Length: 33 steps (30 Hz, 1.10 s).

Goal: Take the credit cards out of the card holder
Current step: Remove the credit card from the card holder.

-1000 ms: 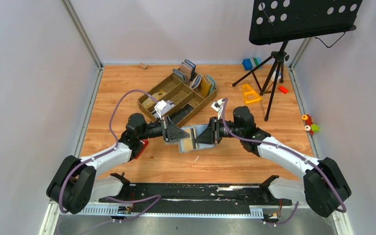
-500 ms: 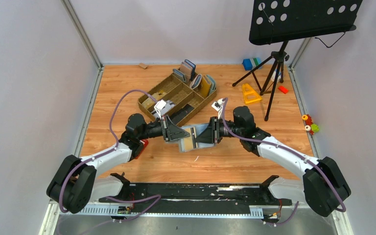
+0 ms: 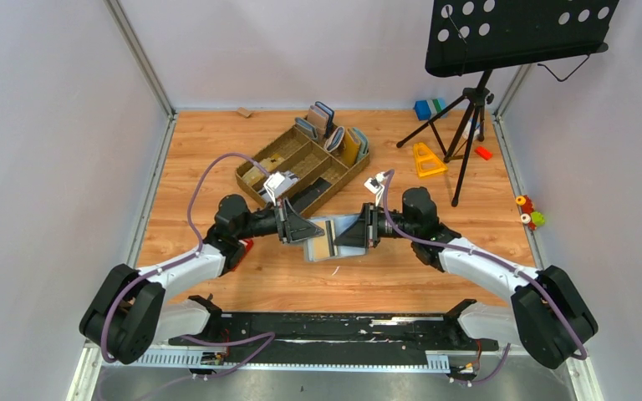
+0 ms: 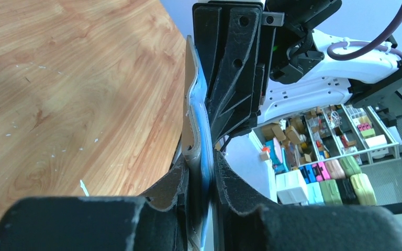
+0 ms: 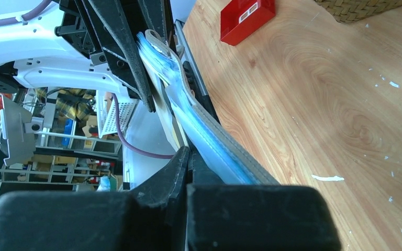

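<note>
The grey card holder hangs well above the wooden table at its middle, between both grippers. My left gripper comes in from the left and is shut on the holder's edge, with grey leather and a blue inner face pinched between its pads. My right gripper faces it from the right. Its jaws are pressed together, and a thin pale credit card runs into their seam. The rest of the holder lies beside those fingers. A tan card shows at the holder's near end.
A brown compartment tray with upright wallets stands behind the grippers. A red block lies under the left arm. At the back right are a music stand's tripod, a yellow triangle and small blue and red blocks.
My right gripper's jaws have closed tight, and its wrist has shifted slightly right and nearer. The left gripper and the holder stay in place.
</note>
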Tool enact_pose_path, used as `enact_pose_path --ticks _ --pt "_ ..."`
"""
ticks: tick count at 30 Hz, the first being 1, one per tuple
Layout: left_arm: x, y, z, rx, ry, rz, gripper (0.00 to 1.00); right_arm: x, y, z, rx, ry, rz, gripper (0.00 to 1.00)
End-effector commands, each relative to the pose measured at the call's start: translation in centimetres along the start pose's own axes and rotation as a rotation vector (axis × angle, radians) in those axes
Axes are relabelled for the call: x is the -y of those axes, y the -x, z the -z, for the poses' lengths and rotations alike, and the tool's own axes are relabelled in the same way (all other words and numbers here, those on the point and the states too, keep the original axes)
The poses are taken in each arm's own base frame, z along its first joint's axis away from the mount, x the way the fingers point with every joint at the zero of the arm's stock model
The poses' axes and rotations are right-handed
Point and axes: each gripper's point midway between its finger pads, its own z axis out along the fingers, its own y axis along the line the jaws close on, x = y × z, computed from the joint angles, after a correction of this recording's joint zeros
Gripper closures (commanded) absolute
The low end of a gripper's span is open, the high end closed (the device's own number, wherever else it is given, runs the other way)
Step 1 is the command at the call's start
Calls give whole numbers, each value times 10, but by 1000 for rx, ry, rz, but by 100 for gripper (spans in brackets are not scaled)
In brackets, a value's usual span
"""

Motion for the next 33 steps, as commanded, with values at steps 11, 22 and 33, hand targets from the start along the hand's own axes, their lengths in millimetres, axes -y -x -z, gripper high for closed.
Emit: enact_pose_path --ticks 11,22,33 --pt "-44 -39 -19 -27 128 -27 81 41 -23 -3 23 -92 -9 100" --pt "-99 -79 -26 -64 231 21 78 111 -60 7 9 -313 -61 100" --pt "-118 -99 -25 -108 242 55 67 145 -92 13 -33 -383 -115 100"
